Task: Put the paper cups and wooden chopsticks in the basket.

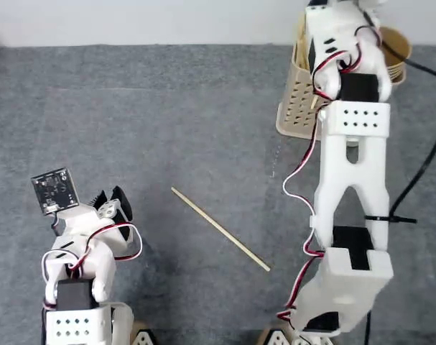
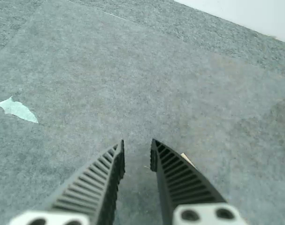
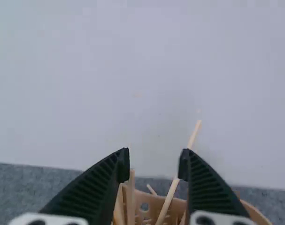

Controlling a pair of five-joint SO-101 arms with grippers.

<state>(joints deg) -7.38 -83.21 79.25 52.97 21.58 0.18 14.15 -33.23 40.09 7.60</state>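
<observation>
A slim wooden chopstick [image 1: 219, 228] lay diagonally mid-desk on grey felt [image 1: 167, 108], apart from the left pincer [image 2: 137, 154], jaws parted. The right pincer [image 3: 154, 166] gaped above the perforated beige basket [image 1: 293, 100].

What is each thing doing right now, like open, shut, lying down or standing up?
Left pincer: open, empty, over the mat.
Right pincer: open, empty, above the basket.
Basket: upright, chopsticks standing inside.
Loose chopstick: lying flat on the mat.
Paper cups: stacked; inside or beside basket, unclear.
</observation>
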